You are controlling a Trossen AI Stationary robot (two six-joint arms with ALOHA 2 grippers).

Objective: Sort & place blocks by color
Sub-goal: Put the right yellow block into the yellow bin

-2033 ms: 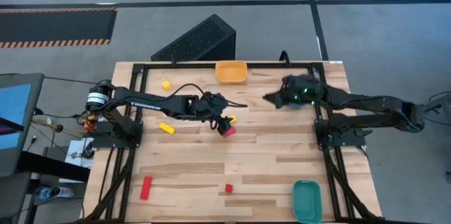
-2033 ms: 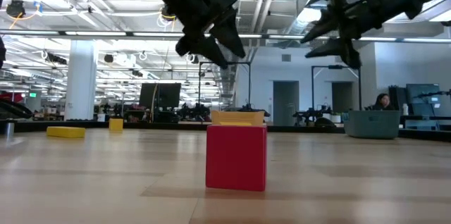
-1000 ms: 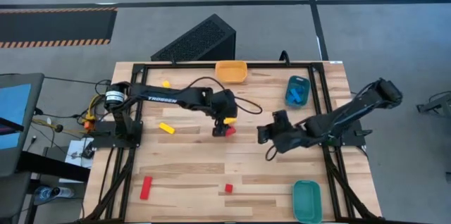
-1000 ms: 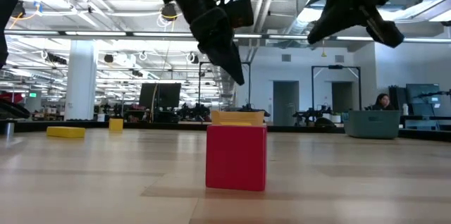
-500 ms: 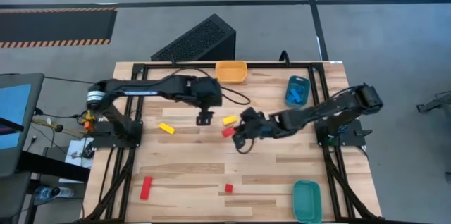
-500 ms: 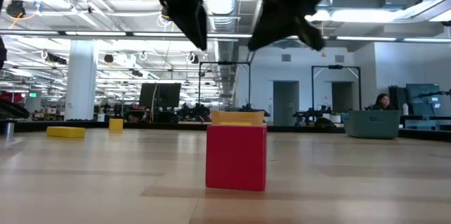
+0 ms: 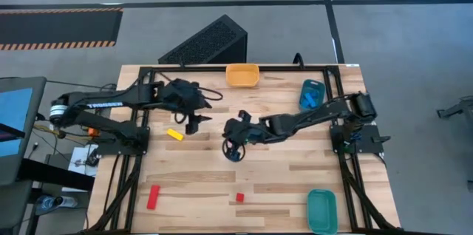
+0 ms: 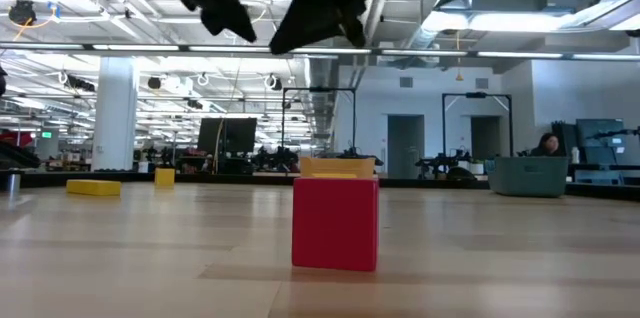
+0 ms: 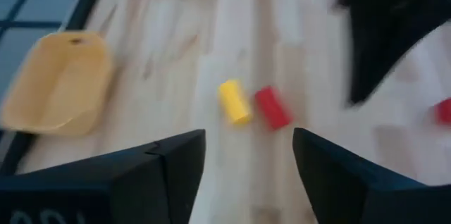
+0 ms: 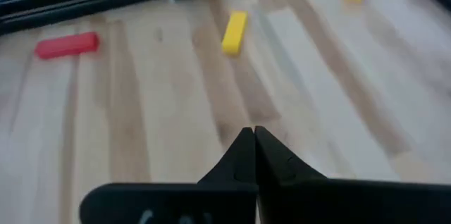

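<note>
sorted: blue pieces in blue tray | left: red bar, yellow bar ahead of pinched-together right gripper | left gripper: spread, empty

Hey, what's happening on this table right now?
Two robot arms are sorting small colored blocks into trays. Neither holds anything. The right gripper, shut, reaches across the middle of the table, above a red block and a yellow block lying side by side. The left gripper, open, hangs near a yellow bar. A red bar and a small red cube lie loose along the near edge. The orange tray looks empty; the blue tray holds blue pieces.
</note>
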